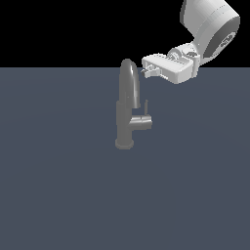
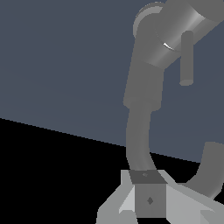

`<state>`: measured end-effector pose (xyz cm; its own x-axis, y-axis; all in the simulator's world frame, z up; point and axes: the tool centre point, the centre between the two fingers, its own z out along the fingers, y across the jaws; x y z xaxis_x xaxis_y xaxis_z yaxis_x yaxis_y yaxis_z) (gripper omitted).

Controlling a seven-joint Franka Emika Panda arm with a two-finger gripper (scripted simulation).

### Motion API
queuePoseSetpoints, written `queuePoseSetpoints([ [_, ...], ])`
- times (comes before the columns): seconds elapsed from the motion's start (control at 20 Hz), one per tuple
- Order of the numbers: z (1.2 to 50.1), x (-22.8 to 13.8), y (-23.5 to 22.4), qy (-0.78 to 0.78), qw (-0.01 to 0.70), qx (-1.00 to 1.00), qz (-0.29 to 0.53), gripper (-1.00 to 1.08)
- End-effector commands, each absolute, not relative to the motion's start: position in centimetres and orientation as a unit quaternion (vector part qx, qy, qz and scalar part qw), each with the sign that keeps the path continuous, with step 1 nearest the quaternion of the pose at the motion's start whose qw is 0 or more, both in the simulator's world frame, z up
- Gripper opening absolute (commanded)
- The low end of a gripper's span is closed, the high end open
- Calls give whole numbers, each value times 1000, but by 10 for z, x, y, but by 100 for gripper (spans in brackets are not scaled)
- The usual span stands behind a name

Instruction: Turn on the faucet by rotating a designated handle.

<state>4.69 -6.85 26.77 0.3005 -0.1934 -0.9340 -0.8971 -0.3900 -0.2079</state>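
At centre of the flat grey-blue surface (image 1: 58, 195) stands the faucet (image 1: 126, 122): round base, upright cyl. body, arched gooseneck spout rising to approx. the horizon line, and a short horizontal side stub projecting toward the exterior view's right. On the stub end sits the handle (image 1: 145, 106), a thin rod pointing upward, much slimmer than the spout, just beside the body and apart from the spout arch. Gripper (image 1: 146, 71) hangs above and to the exterior view's right of the handle, level w/ the spout crest, its tips just beside the arch; contact w/ the spout cannot be confirmed from this angle. Clear vertical gap separates gripper from handle tip. White arm links run up and off toward the exterior view's upper right corner. Wrist view shows the faucet (image 2: 146, 87) from above the spout: the arch runs from near the fingers (image 2: 148, 201) away to the body, w/ the handle (image 2: 187, 57) a slim rod alongside the stub. Finger spacing: cannot tell, since only one dark pad w/ light housing is visible and the exterior view is too small. Nothing is held. Surface around the base is open on all sides; far edge meets black background.
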Motion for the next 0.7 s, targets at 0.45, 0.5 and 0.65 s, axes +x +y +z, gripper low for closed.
queuePoseSetpoints([
  [0.45,185,61,-72,448,450,-574,517,-100],
  [0.5,180,61,-72,452,453,-565,520,-100],
  [0.65,168,61,-70,459,460,-546,529,-100],
])
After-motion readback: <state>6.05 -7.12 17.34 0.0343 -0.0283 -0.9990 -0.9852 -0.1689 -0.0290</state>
